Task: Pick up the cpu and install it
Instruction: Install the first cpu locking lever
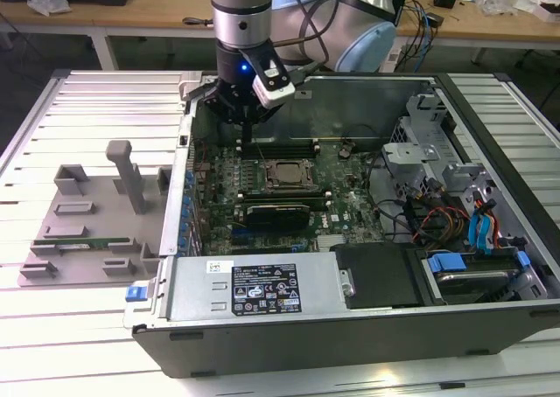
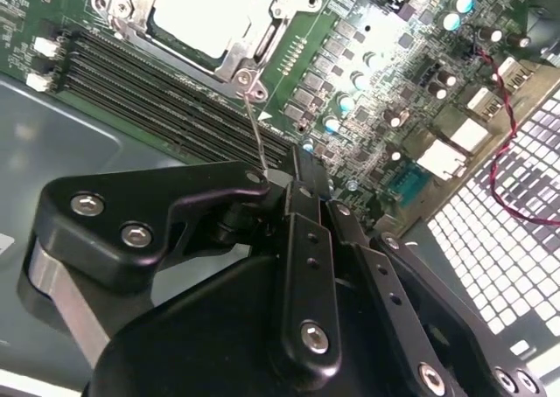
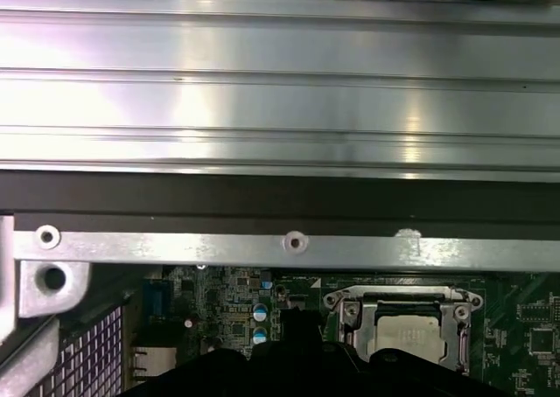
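Exterior view, near to far. Near edge of the open grey metal computer case (image 1: 490,323): silver power supply box with a white label (image 1: 254,288), then a black drive cover (image 1: 381,275) and a blue-tabbed drive bay (image 1: 468,275) toward the exterior view's right. Past that, the green motherboard (image 1: 289,196) on the case floor, with a long black slot module (image 1: 276,212) near its middle. Just beyond the module is the metal socket frame (image 1: 284,174); the cpu, a small flat square chip with a silvery-grey top (image 1: 286,175), sits inside that frame, already in the socket, near the far half of the board. In the second wrist view the cpu (image 2: 206,12) shows as a pale square plate inside the frame, black memory slots (image 2: 157,91) beside it. In the first wrist view the cpu (image 3: 409,331) lies flat under the frame's clips.

The black gripper (image 1: 247,117) hangs over the far edge of the motherboard, just beyond the socket, apart from the cpu, with the socket's thin metal lever at its fingertips. The fingers are clenched.

Outside the case, toward the exterior view's left, a grey plastic fixture tray with an upright post (image 1: 96,213) sits on the ribbed metal table (image 1: 87,100).
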{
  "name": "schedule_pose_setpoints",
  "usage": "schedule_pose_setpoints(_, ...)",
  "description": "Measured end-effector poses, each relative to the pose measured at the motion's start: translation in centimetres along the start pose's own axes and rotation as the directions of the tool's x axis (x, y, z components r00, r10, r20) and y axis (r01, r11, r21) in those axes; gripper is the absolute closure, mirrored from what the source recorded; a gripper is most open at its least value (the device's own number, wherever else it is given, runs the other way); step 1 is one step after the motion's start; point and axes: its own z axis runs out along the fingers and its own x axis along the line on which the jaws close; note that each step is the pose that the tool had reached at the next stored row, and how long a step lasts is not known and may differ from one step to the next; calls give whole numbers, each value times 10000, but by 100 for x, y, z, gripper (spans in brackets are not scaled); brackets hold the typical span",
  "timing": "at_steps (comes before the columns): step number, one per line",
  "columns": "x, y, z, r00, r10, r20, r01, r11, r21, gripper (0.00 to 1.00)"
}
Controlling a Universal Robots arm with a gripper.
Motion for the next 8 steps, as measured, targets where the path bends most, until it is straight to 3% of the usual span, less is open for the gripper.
schedule_pose_setpoints(8, -119, -2, 3, 10000, 0, -1, 0, 10000, -1, 89)
